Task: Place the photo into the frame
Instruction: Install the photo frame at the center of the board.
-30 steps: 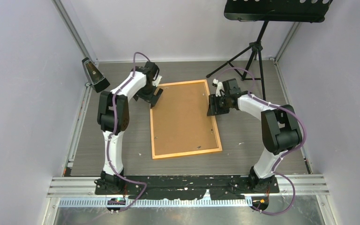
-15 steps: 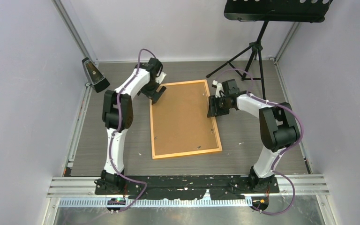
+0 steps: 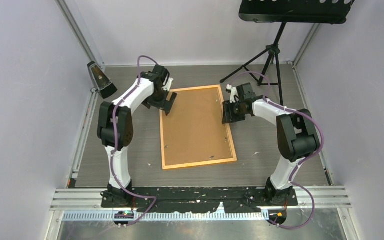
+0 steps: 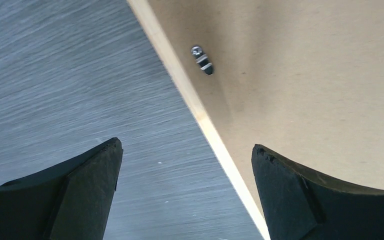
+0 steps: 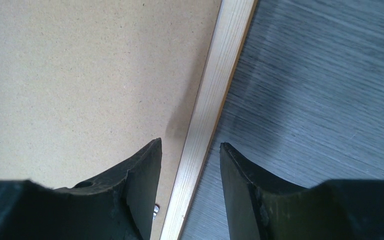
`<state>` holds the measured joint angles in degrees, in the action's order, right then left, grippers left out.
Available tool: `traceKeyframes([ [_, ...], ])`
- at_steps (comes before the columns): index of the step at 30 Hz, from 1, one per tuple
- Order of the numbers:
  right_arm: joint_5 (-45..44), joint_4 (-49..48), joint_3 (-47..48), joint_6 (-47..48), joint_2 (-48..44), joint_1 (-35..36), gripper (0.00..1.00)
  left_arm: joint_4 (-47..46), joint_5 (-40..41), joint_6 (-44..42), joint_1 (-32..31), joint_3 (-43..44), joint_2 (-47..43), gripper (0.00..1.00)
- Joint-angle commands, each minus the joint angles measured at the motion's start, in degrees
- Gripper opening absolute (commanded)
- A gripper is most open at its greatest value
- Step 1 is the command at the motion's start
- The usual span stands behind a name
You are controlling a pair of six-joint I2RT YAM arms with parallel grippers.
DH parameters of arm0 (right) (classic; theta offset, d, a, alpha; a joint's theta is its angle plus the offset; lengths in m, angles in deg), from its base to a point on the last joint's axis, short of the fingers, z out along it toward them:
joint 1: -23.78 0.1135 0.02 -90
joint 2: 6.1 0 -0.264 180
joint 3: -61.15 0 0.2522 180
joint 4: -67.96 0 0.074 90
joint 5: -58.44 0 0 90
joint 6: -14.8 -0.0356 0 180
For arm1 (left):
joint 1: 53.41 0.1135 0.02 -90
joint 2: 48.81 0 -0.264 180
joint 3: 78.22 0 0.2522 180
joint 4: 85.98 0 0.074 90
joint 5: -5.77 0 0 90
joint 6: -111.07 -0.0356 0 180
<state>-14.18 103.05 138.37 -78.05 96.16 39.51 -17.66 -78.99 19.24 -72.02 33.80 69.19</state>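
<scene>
The frame (image 3: 198, 163) lies face down in the middle of the table, its thin orange edge around a plain brown backing board (image 3: 195, 125). The photo is hidden. My left gripper (image 3: 165, 106) hangs open over the frame's far left edge; in the left wrist view the pale rail (image 4: 180, 82) runs between the wide-apart fingers of the left gripper (image 4: 186, 146), and a small metal clip (image 4: 202, 60) sits on the board (image 4: 305, 75). My right gripper (image 3: 227, 116) stands over the frame's right rail (image 5: 225, 65); its jaws (image 5: 190, 144) straddle it, partly open, with gaps on both sides.
A black music stand on a tripod (image 3: 272, 55) stands at the back right, one leg reaching toward the frame's far right corner. A small black wedge-shaped object (image 3: 100, 80) sits by the left wall. Purple walls close in three sides.
My left arm shifted around the frame's far left corner and its jaws opened a little wider. The right arm and the frame have stayed put.
</scene>
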Motion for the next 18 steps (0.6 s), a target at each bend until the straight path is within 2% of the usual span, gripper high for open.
traceKeyframes([
  [1,-1.34,-0.21,2.28,0.98,-0.82,-0.09,0.53,-3.49,-8.88,8.83,0.51,-2.15,-3.06,1.0],
  [6,-1.56,-0.16,2.53,1.04,-0.47,-0.09,0.53,-6.93,-14.9,11.69,0.34,-5.51,-4.52,0.99],
  [18,-1.33,-0.07,2.37,0.85,0.2,-0.1,0.53,-7.88,-19.15,13.81,-1.01,-5.18,-2.86,0.99],
])
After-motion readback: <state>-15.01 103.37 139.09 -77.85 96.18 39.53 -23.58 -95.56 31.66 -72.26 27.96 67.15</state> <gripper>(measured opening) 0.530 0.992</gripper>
